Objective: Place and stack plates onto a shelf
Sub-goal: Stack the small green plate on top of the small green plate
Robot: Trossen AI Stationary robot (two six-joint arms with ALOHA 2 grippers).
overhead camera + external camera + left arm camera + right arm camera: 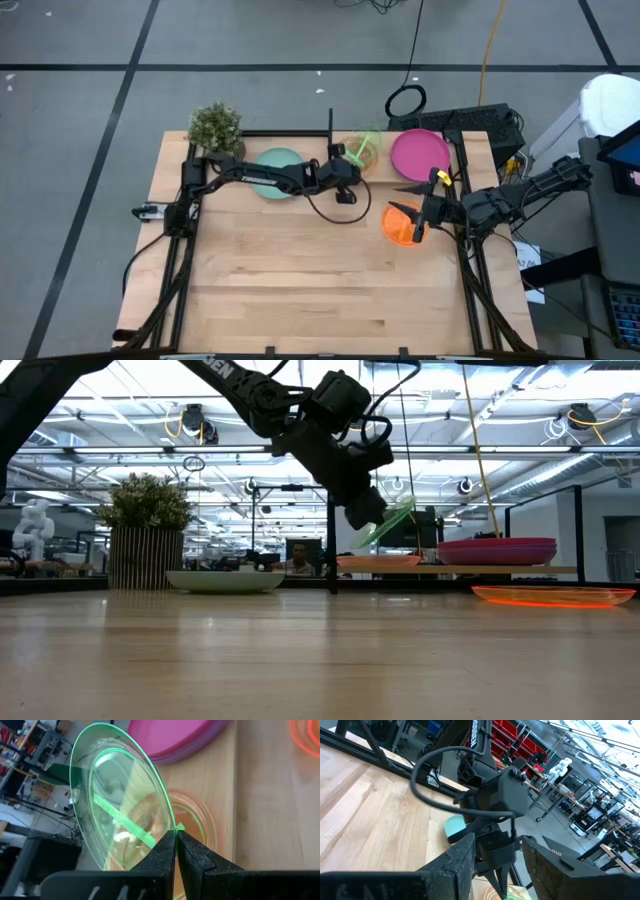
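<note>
Left wrist view: left gripper [176, 836] pinches the rim of the green plate [117, 795], tilted on edge in the air. Just under it, the clear orange plate [192, 817] on the shelf [220, 785]; beside that, the magenta stack [420, 152]. Right gripper [418, 215] part open above the other orange plate [400, 228], gripping nothing. Teal plate [275, 160] behind the left wrist. Bare table [320, 290] nearer the arm bases.

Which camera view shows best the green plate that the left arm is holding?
The left wrist view: the green plate fills it, pinched at its rim. The low view shows it tilted above the shelf; the high view shows it small; the right wrist view shows almost nothing of it.
</note>
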